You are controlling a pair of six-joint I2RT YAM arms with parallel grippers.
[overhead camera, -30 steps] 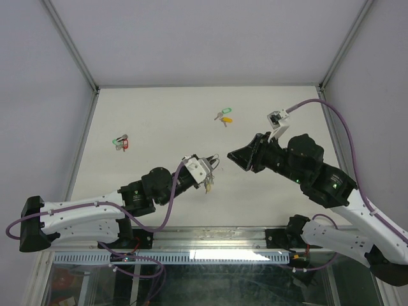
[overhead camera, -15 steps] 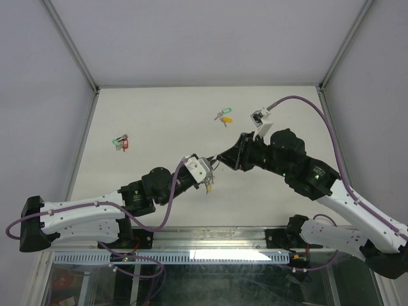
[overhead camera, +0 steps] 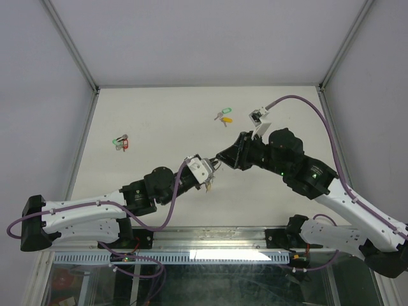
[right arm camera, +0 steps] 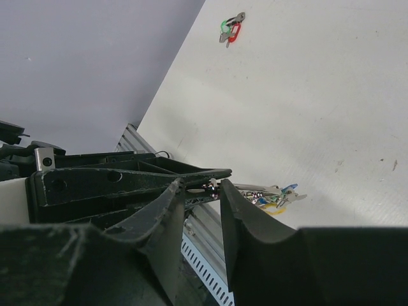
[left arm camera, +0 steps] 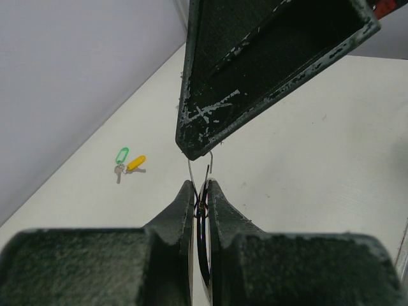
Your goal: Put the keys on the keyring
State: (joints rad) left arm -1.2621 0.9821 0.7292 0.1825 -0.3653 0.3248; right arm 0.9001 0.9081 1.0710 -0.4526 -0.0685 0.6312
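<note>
Near mid-surface [overhead camera: 159, 108] I hold the left gripper [left arm camera: 201, 186] clamped on the keyring [left arm camera: 202, 210], presumably to steady it. The right gripper [right arm camera: 199, 191] meets its wire, jaws slightly apart, and the keys [overhead camera: 223, 117] lie loose toward twelve o'clock.

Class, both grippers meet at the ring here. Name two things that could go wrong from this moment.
1. The left gripper pinches the thin keyring by its edge. A push from the right gripper, whose jaws stand apart around it, might twist the ring out.
2. The green and yellow keys lie far off on the table, so neither arm has one ready to thread.
</note>
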